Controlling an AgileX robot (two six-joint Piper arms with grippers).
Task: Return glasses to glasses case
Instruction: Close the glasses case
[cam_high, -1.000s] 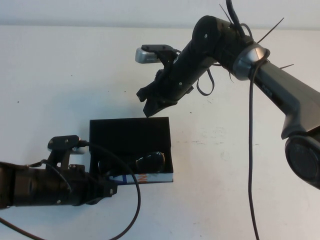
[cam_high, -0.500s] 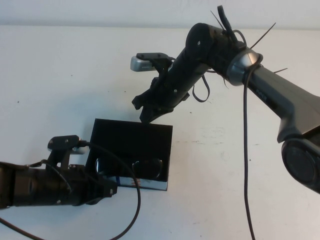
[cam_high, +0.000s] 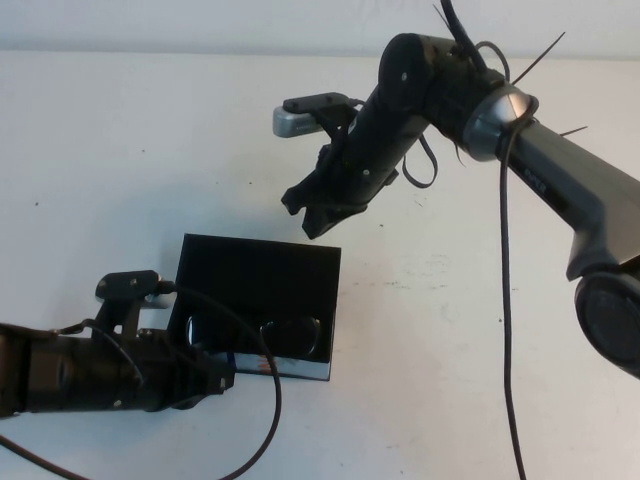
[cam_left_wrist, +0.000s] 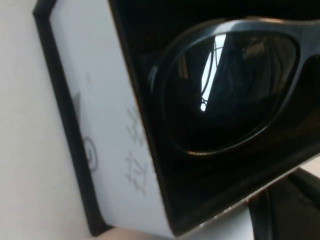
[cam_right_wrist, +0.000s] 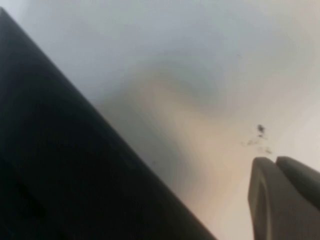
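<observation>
A white table (cam_high: 150, 140) fills the view. It has some small dark specks (cam_right_wrist: 260, 131) on it.

White matte table (cam_high: 120, 150), pale wall strip along far edge, even light

Glossy, mirror-like lenses are seen on the glasses (cam_left_wrist: 227, 95), framed in smooth dark plastic. The glasses case (cam_high: 258, 285) is finished in matt black, its printed side smooth. The worktop (cam_high: 150, 150) appears matt white.
</observation>
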